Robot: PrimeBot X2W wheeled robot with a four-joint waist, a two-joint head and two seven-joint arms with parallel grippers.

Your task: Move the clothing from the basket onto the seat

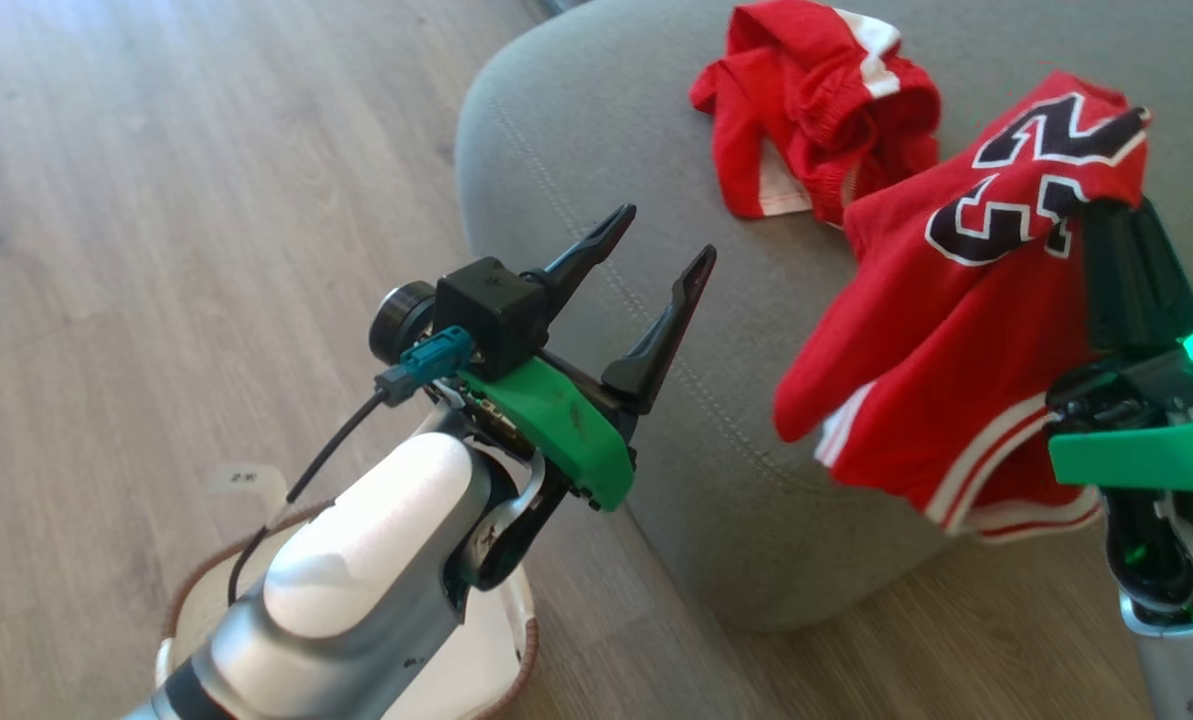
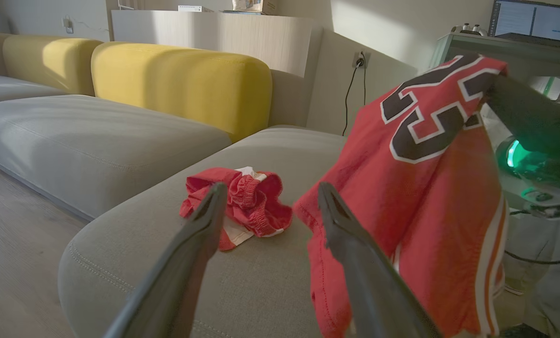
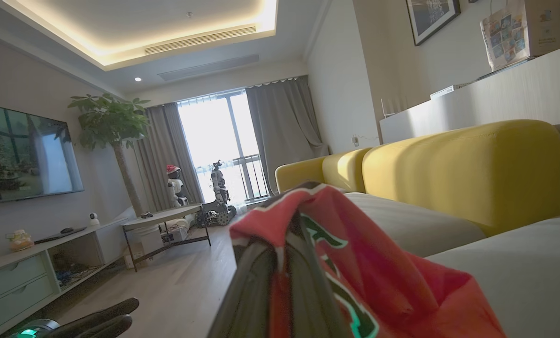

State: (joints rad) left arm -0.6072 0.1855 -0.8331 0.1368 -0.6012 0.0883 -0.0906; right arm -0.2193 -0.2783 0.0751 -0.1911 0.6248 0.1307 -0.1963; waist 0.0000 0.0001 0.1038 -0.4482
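Over the grey-green seat (image 1: 596,130), the right gripper (image 1: 1116,215) clenched the jersey (image 1: 956,340) at three o'clock, likely needing lowering and release next, while the left gripper (image 1: 666,232) gaped empty.

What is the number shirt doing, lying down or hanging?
Hanging. The jersey dangles from the shut right hand, which pinches its top edge over the seat.

CLEARANCE AND OBSTRUCTIONS

Near corner of seat (image 1: 556,130) bare; approach from floor (image 1: 156,200) open; crumpled garment (image 1: 826,110) occupies the rear; hanging jersey (image 1: 956,330) blocks the right side; yellow backrest (image 2: 181,80) rises beyond.
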